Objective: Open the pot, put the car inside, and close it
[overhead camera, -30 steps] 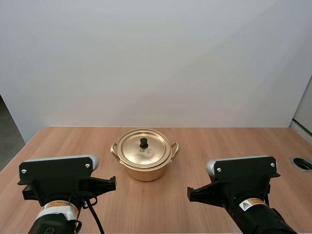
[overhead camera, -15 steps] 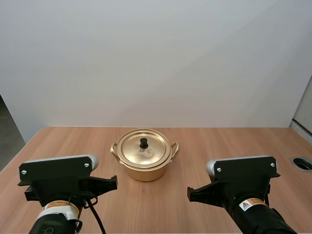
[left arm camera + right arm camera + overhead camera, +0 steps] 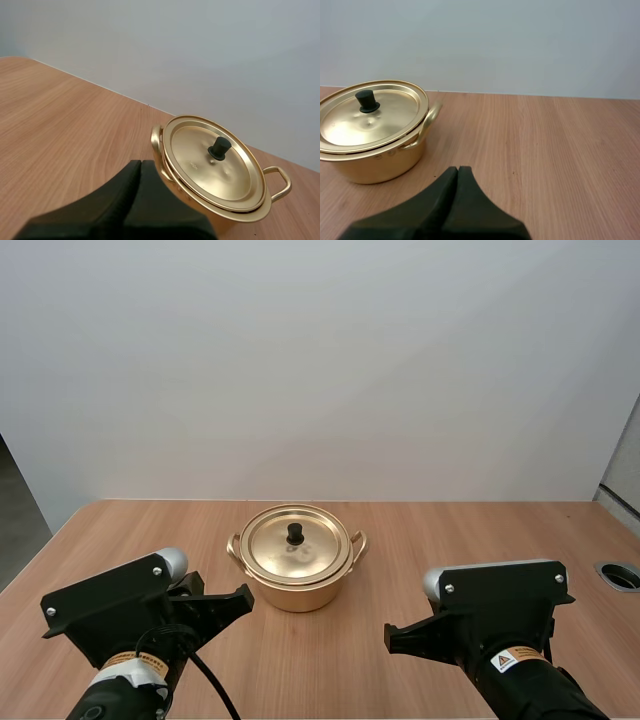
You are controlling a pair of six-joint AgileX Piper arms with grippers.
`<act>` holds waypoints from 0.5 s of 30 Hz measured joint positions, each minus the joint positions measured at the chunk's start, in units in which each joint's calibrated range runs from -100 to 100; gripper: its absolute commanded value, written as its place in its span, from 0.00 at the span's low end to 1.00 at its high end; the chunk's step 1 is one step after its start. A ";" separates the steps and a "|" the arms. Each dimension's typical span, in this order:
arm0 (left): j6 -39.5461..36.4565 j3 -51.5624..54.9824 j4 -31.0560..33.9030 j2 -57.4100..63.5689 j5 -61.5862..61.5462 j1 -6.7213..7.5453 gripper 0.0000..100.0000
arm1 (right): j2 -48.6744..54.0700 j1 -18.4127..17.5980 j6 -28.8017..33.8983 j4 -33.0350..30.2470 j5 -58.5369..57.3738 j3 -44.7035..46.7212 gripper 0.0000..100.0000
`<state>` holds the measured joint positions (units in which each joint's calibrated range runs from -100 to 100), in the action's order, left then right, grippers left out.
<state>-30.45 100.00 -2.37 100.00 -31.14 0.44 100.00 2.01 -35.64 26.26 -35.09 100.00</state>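
Observation:
A golden pot (image 3: 297, 568) with two side handles stands in the middle of the wooden table, its lid (image 3: 295, 543) on, with a black knob (image 3: 296, 532) on top. My left gripper (image 3: 140, 165) is shut on nothing, its fingers together as one dark wedge just short of the pot (image 3: 215, 175). My right gripper (image 3: 458, 171) is shut too and empty, low over the table to the right of the pot (image 3: 375, 132). In the high view my left arm (image 3: 140, 625) and right arm (image 3: 490, 625) sit near the front edge, either side of the pot.
A round grommet hole (image 3: 620, 575) is set in the table at the far right edge. A plain white wall stands behind the table. Bare wood (image 3: 450, 540) lies all around the pot.
My left arm has rolled and swung toward the pot; its wrist now tilts. The right arm and the pot have not moved.

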 measured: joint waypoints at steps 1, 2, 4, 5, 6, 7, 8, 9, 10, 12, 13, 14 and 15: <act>0.00 0.00 0.00 0.00 0.00 0.00 0.00 | 0.00 0.00 0.00 0.00 0.00 0.00 0.00; 0.00 0.00 0.00 0.00 0.00 0.00 0.00 | 0.00 0.00 0.00 0.00 0.00 0.00 0.00; 0.00 0.00 0.00 0.00 0.00 0.00 0.00 | 0.00 0.00 0.00 0.00 0.00 0.00 0.00; 0.00 0.00 0.00 0.00 0.00 0.00 0.00 | 0.00 0.00 0.00 0.00 0.00 0.00 0.00; 0.00 0.00 0.00 0.00 0.00 0.00 0.00 | 0.00 0.00 0.00 0.00 0.00 0.00 0.00; 0.00 0.00 0.00 0.00 0.00 0.00 0.00 | 0.00 0.00 0.00 0.00 0.00 0.00 0.00; 0.00 0.00 0.00 0.00 0.00 0.00 0.00 | 0.00 0.00 0.00 0.00 0.00 0.00 0.00; 0.00 0.00 0.00 0.00 0.00 0.00 0.00 | 0.00 0.00 0.00 0.00 0.00 0.00 0.00; 0.00 0.00 0.00 0.00 0.00 0.00 0.00 | 0.00 0.00 0.00 0.00 0.00 0.00 0.00; 0.00 0.00 0.80 0.00 -0.16 0.00 0.00 | 0.00 0.00 0.00 0.00 0.00 0.00 0.00; 0.00 0.00 1.54 0.00 -0.16 0.00 0.00 | 0.00 0.00 0.00 0.00 0.00 0.00 0.00; 0.00 0.00 1.96 0.00 -0.16 0.00 0.00 | 0.00 0.00 0.00 0.00 0.00 0.00 0.00; 0.00 0.00 2.37 0.00 -0.16 0.00 0.00 | 0.00 0.00 0.00 0.00 0.00 0.00 0.00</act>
<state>-30.45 100.00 0.00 100.00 -31.30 0.44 100.00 2.01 -35.64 26.26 -35.09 100.00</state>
